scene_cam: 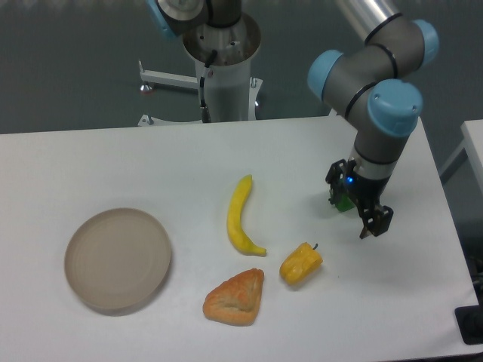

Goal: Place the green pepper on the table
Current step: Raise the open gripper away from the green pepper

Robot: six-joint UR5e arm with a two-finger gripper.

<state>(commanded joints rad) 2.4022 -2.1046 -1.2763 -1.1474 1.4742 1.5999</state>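
The green pepper [343, 202] lies on the white table [113, 158] at the right. Only a small green patch of it shows, because the gripper covers most of it. My gripper [355, 202] hangs directly over the pepper. Its black fingers [375, 221] are spread apart, one at the pepper's upper left and one at its lower right. The jaws look open and do not squeeze the pepper.
A yellow-orange pepper [300, 265] lies left of and below the gripper. A banana [241, 216] and a pastry [236, 297] sit mid-table. A round beige plate [118, 259] is at the left. The table's right edge runs close to the gripper.
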